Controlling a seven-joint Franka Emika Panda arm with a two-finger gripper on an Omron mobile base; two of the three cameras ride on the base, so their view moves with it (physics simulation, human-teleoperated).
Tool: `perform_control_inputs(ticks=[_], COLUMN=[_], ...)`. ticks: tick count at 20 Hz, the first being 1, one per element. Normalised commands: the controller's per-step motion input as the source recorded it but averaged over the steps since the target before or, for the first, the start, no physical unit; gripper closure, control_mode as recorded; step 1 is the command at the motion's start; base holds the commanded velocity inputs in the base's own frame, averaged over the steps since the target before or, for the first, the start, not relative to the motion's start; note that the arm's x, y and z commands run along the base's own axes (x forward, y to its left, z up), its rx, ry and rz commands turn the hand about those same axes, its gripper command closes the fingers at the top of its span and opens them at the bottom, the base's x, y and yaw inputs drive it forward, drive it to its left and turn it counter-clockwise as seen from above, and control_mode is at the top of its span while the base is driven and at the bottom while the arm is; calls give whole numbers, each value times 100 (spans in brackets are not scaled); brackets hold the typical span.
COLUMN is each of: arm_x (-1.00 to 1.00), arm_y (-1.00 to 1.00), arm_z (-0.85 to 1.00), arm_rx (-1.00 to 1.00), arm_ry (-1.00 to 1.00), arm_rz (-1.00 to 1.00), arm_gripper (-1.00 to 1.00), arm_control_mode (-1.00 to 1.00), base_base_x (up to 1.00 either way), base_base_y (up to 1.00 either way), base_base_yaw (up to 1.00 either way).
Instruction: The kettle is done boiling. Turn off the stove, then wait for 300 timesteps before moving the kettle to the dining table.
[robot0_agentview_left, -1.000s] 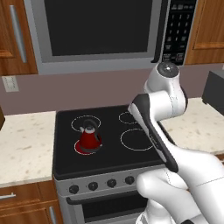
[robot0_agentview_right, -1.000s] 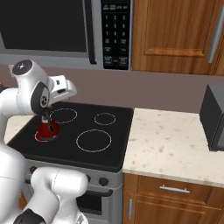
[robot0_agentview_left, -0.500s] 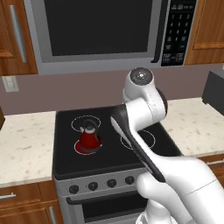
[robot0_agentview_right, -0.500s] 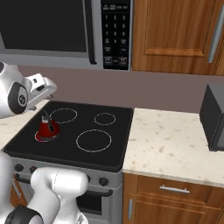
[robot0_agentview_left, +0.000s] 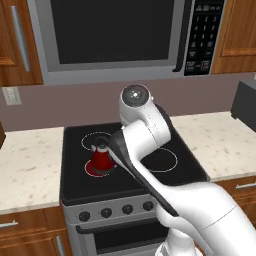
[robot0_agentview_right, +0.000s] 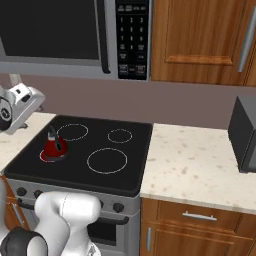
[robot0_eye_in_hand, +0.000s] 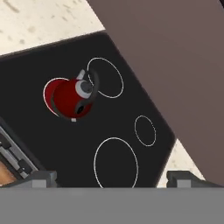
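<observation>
The kettle (robot0_agentview_left: 101, 159) stands upright on the stove's (robot0_agentview_right: 131, 150) front-left burner, which glows red beneath it, unmoved since the earlier frames. The arm has swung further left across the cooktop. The gripper (robot0_eye_in_hand: 111, 177) hangs above the stove, jaws spread wide and holding nothing.

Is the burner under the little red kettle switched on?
On: the ring beneath the kettle on the stove glows solid red, while the other rings are plain white outlines.
</observation>
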Motion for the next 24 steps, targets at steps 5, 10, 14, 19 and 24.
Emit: perform_control_inputs(ticks=[5,10,14,19,24], arm_x=[-8,-11,-11,-13,-13], arm_y=[28,21,22,27,23], arm_z=[-6,-21,-26,-21,-14], arm_rx=[-14,-17,-17,-19,-20], arm_ry=[-1,-4,-9,-14,-10], arm_rz=[16,19,20,19,18], arm_gripper=[-100,-100,-100,-100,-100], arm_control_mode=[-100,-100,-100,-100,-100], base_base_x=[0,0,0,0,0], base_base_y=[0,0,0,0,0], base_base_yaw=[0,0,0,0,0])
